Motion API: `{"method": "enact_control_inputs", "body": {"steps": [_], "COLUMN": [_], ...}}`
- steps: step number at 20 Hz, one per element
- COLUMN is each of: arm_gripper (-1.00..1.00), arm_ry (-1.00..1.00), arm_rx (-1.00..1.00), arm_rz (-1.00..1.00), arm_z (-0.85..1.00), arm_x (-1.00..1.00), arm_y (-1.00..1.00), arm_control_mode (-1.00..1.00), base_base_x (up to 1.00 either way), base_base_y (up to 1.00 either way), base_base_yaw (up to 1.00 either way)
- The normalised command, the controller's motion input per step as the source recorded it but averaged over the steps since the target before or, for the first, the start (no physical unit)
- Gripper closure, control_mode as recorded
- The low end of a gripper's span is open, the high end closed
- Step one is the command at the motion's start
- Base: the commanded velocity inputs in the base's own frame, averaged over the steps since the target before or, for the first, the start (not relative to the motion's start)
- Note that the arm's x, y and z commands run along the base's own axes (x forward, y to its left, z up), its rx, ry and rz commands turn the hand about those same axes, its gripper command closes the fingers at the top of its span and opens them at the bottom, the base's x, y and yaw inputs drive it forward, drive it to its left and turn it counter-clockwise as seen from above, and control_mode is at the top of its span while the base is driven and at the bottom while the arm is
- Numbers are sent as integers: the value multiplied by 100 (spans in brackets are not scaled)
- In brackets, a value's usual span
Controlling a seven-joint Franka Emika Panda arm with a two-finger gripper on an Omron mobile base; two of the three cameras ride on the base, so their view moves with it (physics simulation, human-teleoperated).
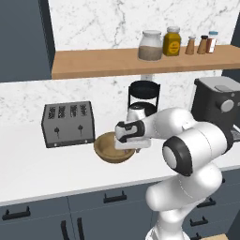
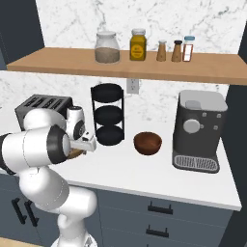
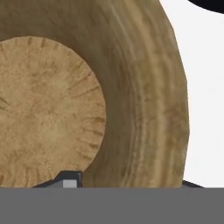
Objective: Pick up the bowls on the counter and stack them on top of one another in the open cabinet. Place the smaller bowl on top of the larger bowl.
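The larger bowl (image 1: 107,149) (image 3: 131,87), wide and light tan, rests on the counter (image 1: 42,173) just right of the toaster. My gripper (image 1: 131,148) (image 3: 129,183) points down over its right rim, one fingertip (image 3: 68,180) inside the bowl and the other outside the wall. Whether the fingers touch the rim is unclear. From the right base view my arm hides most of this bowl, leaving a tan sliver (image 2: 77,153). The smaller bowl (image 2: 147,143), dark reddish-brown, stands apart on the counter between the rack and the coffee machine. The open cabinet (image 1: 103,63) (image 2: 58,62) runs above.
A toaster (image 1: 68,124) sits left of the tan bowl. A black three-tier rack (image 2: 108,113) stands behind it and a coffee machine (image 2: 198,130) at the right. Jars and shakers (image 1: 171,43) fill the shelf's right half; its left half is bare wood.
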Motion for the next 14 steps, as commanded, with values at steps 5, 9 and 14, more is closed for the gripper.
{"method": "enact_control_inputs", "body": {"steps": [5,9,14], "arm_gripper": [100,100,100], "arm_ry": [-4,-15,-16], "arm_rx": [-2,0,0], "arm_rz": [0,0,0], "arm_z": [14,17,47], "arm_x": [-54,-97,-78], "arm_y": [8,0,0], "arm_control_mode": [-100,-100,-100], "base_base_x": [0,0,0], "base_base_y": [0,0,0], "base_base_yaw": [0,0,0]}}
